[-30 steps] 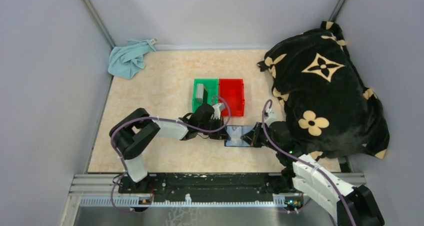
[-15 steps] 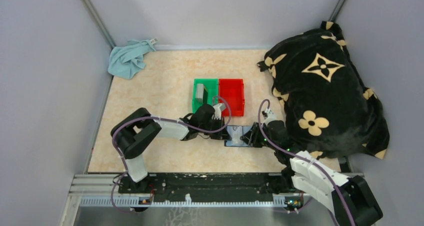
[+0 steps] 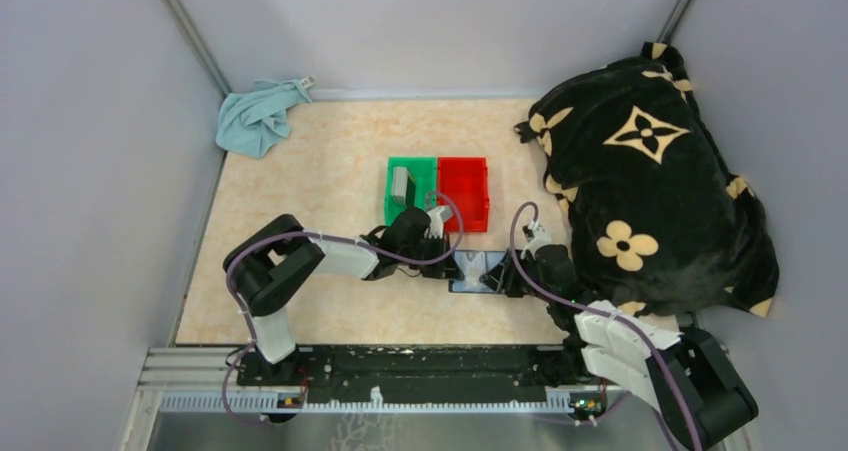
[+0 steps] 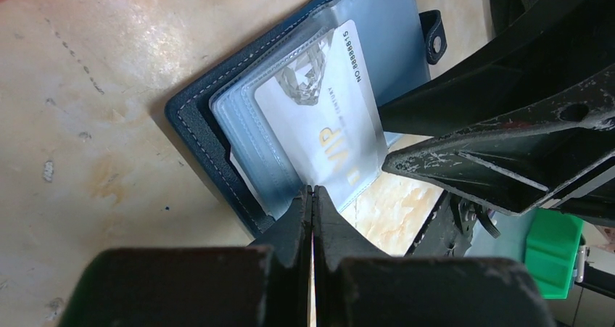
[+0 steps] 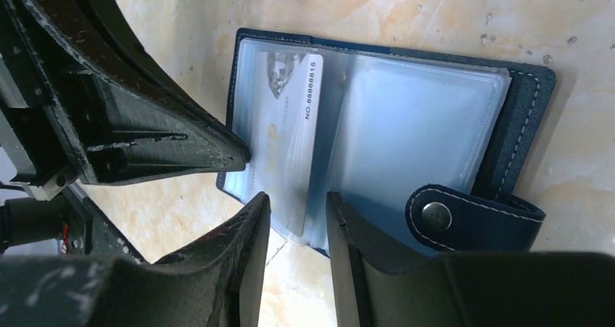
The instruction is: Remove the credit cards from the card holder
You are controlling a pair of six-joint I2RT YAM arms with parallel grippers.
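Top external tabletop [image 3: 330,161]: marbled beige, walled in grey on three sides, everything else resting on it.
Blanket [image 3: 650,171]: black with tan flower shapes, heaped over the far right corner and down the right edge.
Left arm [image 3: 340,256]: reaches from its base rightward across the near middle, ending at the card holder's left side.
Right arm [image 3: 620,346]: reaches from the near right corner up and left, ending at the card holder's right side.
Cloth [image 3: 258,116]: pale blue, crumpled in the far left corner.
Green bin [image 3: 390,196]: mid-tabletop, a grey flat item [image 3: 401,183] leaning inside; touching the red bin.
Red bin [image 3: 463,193]: just right of the green one, side by side.
Left claw [image 4: 312,193]: fingers pressed together, tips resting on the card holder's edge at the card's end; whether a thin sleeve sits between them cannot be told.
Right claw [image 5: 297,204]: fingers spread apart, straddling the near edge of the clear sleeve that carries the card, with tabletop showing in the gap.
Card holder [image 5: 518,117]: navy, lying open and flat between the two claws, just near of the bins, clear plastic pockets facing up.
Credit card [image 5: 286,117]: pale silver, printed with a number and "VIP", tucked in a clear pocket of the open holder.
Snap tab [image 5: 471,214]: navy strap with a metal stud, unfastened, at the holder's outer edge.
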